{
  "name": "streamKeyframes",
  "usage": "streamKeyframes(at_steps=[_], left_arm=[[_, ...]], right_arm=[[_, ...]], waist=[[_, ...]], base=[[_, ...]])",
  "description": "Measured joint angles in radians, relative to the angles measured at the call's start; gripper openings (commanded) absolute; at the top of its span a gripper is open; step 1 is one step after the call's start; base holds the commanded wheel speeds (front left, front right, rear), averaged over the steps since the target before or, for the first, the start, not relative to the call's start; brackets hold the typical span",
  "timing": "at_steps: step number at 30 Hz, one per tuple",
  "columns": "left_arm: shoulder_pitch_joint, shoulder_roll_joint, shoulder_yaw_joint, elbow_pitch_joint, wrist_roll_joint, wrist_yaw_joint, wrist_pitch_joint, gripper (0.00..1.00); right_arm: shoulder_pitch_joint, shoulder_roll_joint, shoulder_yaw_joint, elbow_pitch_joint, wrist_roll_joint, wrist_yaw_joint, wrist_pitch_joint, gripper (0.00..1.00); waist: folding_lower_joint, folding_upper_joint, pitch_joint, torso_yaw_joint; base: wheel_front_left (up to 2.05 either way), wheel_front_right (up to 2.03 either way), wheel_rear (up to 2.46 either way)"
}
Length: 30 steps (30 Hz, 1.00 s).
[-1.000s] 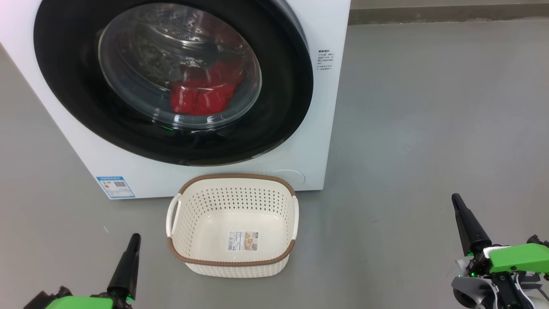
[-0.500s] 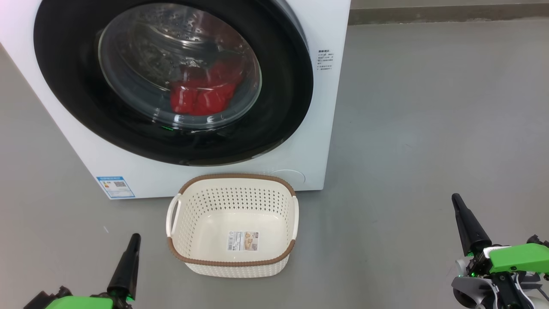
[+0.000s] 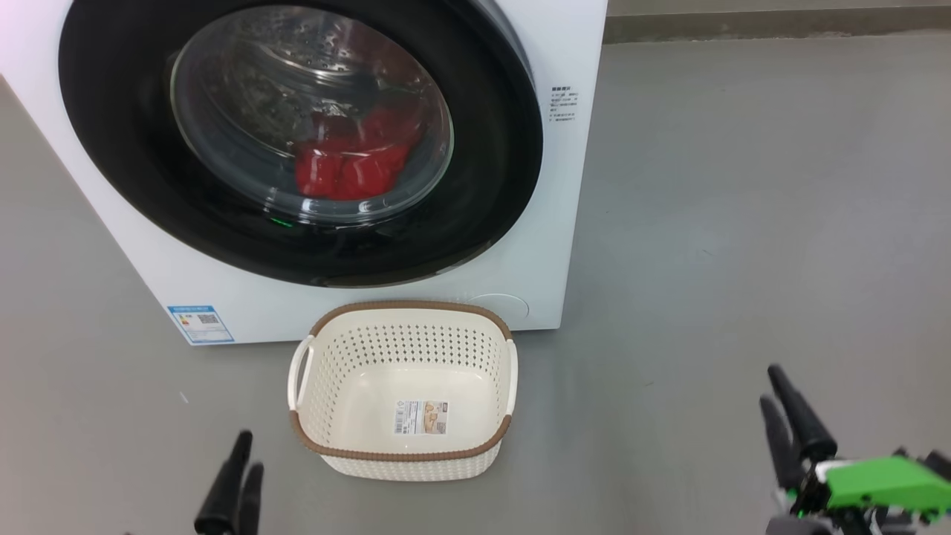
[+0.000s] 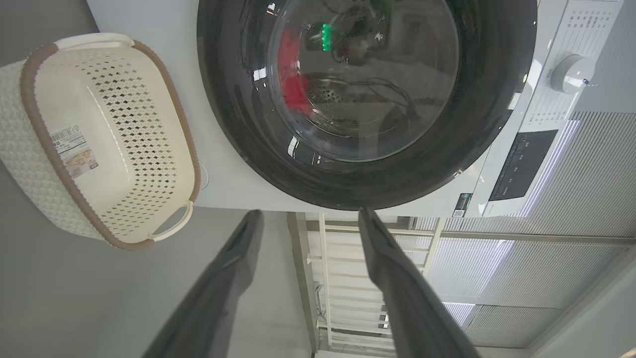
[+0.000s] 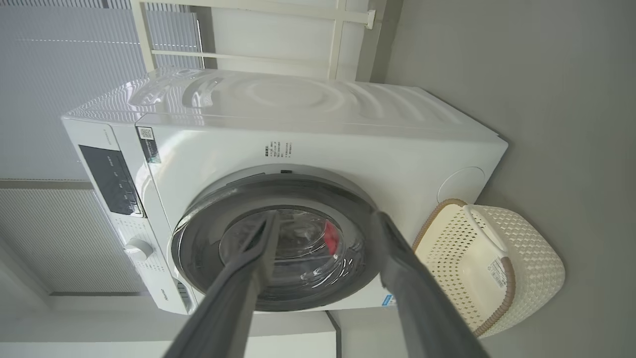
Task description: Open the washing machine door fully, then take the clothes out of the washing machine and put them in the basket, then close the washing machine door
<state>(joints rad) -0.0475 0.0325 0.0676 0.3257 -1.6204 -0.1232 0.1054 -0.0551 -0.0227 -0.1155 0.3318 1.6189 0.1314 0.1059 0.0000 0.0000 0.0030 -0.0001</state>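
The washing machine point(image 3: 565, 223) is a white front-loader at the upper left of the head view. The washing machine door point(image 3: 483, 186), black-rimmed with a glass bowl, lies close against the front, and a thin grey strip shows along its right edge. The red clothes point(image 3: 349, 167) lie inside the drum, seen through the glass. The cream basket point(image 3: 409, 306) with its brown rim stands empty on the floor just before the machine. My left gripper point(image 3: 249, 455) is open at the lower left, left of the basket. My right gripper point(image 3: 770, 385) is open at the lower right, well away from the basket. Both wrist views show their fingers apart with nothing between them: left gripper point(image 4: 309, 213), right gripper point(image 5: 325, 216).
Grey floor point(image 3: 743, 223) stretches to the right of the machine up to a wall skirting point(image 3: 743, 26). A blue label point(image 3: 200, 323) sits low on the machine's front. The control knob point(image 4: 571, 74) and dark panel point(image 4: 521, 164) sit on the machine's top band. A white frame point(image 4: 323, 278) stands behind.
Both grippers have gone from shut to open and have dropped lower in the head view. The right one has also shifted a little left. Machine, door and basket have not moved.
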Motion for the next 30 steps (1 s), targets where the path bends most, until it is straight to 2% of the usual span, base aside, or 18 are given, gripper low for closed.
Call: streamKeyframes(at_steps=[4, 19, 30], left_arm=[[0.031, -0.015, -0.008, 0.038, 0.0, 0.001, 0.0, 1.0], [0.02, -0.013, -0.06, 0.038, 0.002, 0.001, -0.037, 1.0], [-0.001, -0.007, -0.092, 0.032, 0.082, 0.001, -0.074, 1.0]], right_arm=[[0.037, 0.012, 0.004, 0.04, 0.0, 0.0, 0.0, 1.0], [0.029, 0.012, 0.058, 0.039, -0.004, 0.0, -0.037, 1.0], [0.004, 0.005, 0.094, 0.037, -0.065, 0.0, -0.075, 1.0]], waist=[[0.0, 0.0, 0.0, 0.0], [0.0002, 0.0, -0.007, -0.002], [0.0001, 0.0, -0.011, -0.004]], base=[[0.0, 0.0, 0.0], [0.0, 0.0, 0.0], [0.0, 0.0, 0.0]])
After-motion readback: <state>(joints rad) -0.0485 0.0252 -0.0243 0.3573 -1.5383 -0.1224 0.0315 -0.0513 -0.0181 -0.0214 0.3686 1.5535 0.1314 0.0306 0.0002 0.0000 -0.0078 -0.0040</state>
